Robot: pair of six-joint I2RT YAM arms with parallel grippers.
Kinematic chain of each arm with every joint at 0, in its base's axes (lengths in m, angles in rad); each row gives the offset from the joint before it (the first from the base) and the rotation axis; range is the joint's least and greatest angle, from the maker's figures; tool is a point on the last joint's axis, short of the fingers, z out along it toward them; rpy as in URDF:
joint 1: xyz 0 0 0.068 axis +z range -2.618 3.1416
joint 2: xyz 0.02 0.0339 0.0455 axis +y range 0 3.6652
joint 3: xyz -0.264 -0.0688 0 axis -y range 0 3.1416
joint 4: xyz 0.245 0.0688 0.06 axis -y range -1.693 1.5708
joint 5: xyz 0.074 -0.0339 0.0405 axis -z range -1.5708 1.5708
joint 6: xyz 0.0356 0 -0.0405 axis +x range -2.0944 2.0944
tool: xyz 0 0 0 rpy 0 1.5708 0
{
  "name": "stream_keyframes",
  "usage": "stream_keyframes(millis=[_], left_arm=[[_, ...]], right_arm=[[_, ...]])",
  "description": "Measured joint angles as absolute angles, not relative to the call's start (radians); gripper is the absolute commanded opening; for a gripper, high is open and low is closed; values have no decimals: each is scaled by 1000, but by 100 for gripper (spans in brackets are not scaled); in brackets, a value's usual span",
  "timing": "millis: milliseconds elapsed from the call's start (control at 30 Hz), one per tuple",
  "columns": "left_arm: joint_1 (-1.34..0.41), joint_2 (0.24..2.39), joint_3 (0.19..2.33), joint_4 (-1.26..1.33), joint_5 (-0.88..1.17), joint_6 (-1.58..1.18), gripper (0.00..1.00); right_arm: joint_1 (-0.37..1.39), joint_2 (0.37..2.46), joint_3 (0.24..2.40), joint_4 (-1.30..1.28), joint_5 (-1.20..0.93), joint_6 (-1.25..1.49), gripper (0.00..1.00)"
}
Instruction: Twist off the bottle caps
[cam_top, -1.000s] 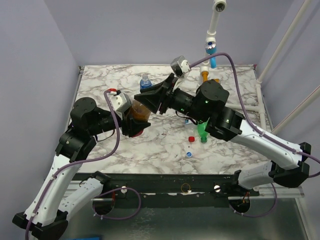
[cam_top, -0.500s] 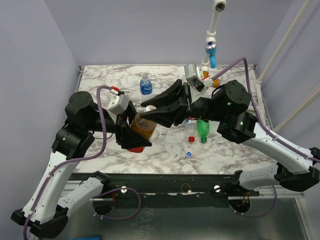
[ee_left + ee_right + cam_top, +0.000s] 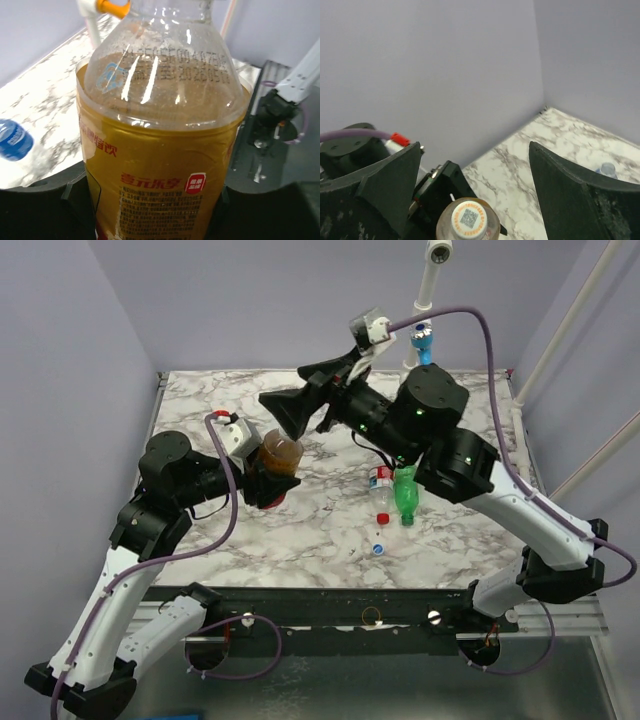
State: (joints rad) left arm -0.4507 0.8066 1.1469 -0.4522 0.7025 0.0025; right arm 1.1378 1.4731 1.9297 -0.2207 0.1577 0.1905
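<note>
Amber plastic bottle with red-gold label (image 3: 160, 165): between the left jaws, neck pointing toward the right jaws.
Bottle look: clear domed shoulder with a printed date code; amber liquid up to the shoulder; gold label with red lettering.
Small pale round screw cap (image 3: 469, 218): seated on the neck, square printed code on its top face; below the gap of the right jaws, apart from both fingers.
Left gripper (image 3: 266, 478): clenched on the bottle body, one finger on either side of the label band.
Right gripper (image 3: 312, 392): released, jaws spread wide, nothing between them.
Handling, bottle: probably heavy for its size, being nearly full; thin wall likely to yield under squeeze; glossy label may slip under twisting load.
Handling, cap: light and stiff; ribbing not discernible.
Hold point: cap rim, fingers on opposite sides; body grip kept at the label band, below the softer shoulder.
Risk: spillage if the cap comes free with the neck tilted.
</note>
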Motion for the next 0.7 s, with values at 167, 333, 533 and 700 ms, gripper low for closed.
stream_keyframes(millis=[167, 333, 533, 700], left_arm=[[-449, 794, 1113, -454, 612, 78, 34], [-447, 778, 1105, -452, 579, 112, 33], [-447, 774, 1098, -453, 570, 121, 33], [-447, 781, 1095, -459, 557, 121, 33]], right_arm=[[1138, 1562, 1972, -337, 244, 211, 78], [1138, 1563, 1941, -361, 258, 228, 67], [1138, 1545, 1911, -356, 256, 252, 56], [1141, 1540, 1882, -332, 234, 275, 21]])
